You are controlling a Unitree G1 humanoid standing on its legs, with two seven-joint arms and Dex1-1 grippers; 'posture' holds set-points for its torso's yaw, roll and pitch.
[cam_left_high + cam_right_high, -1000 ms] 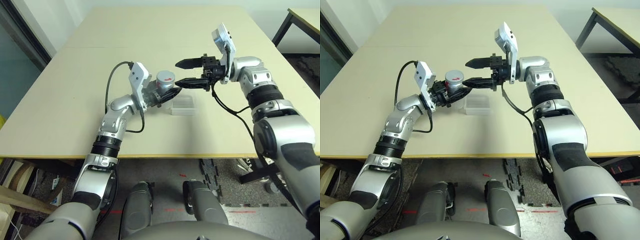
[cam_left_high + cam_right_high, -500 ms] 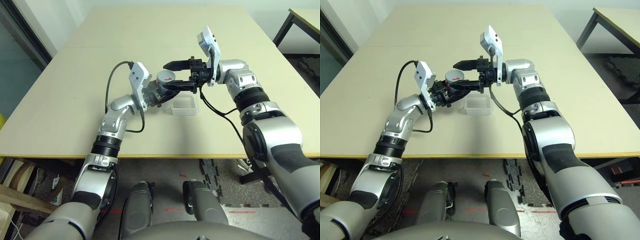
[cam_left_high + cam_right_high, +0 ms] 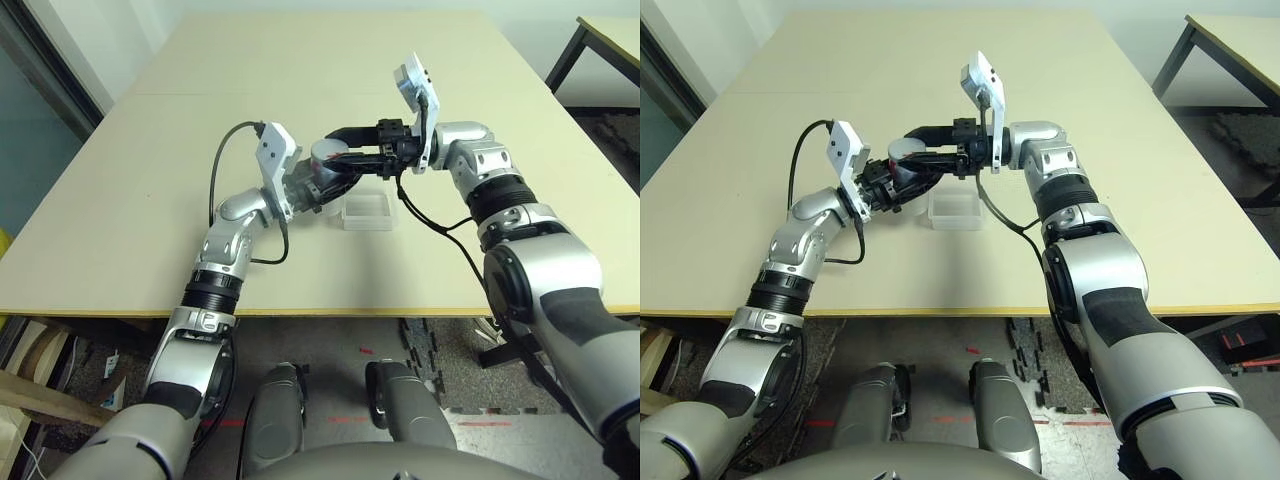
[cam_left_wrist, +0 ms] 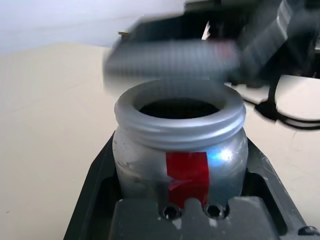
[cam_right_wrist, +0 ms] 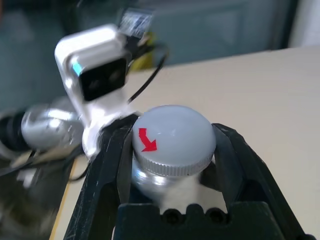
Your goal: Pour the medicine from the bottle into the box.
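My left gripper [image 3: 322,188] is shut on the silver-grey bottle [image 3: 322,170] and holds it upright above the table, just left of the box. The left wrist view shows the bottle [image 4: 180,150] with its red-marked label and ringed mouth between the black fingers [image 4: 97,175]. My right gripper [image 3: 335,152] reaches in from the right and is shut on the round grey cap [image 5: 172,137], marked with a red arrow, at the bottle's top. The cap is no longer seated. The clear box [image 3: 367,210] lies on the table below my right gripper.
The beige table [image 3: 150,200] stretches wide to the left and far side. A second table [image 3: 612,30] stands off at the far right. A black cable [image 3: 455,225] hangs from my right wrist near the box.
My right gripper moved left from beside the bottle to its top and closed from wide open onto the cap. The left arm and the bottle stayed put.
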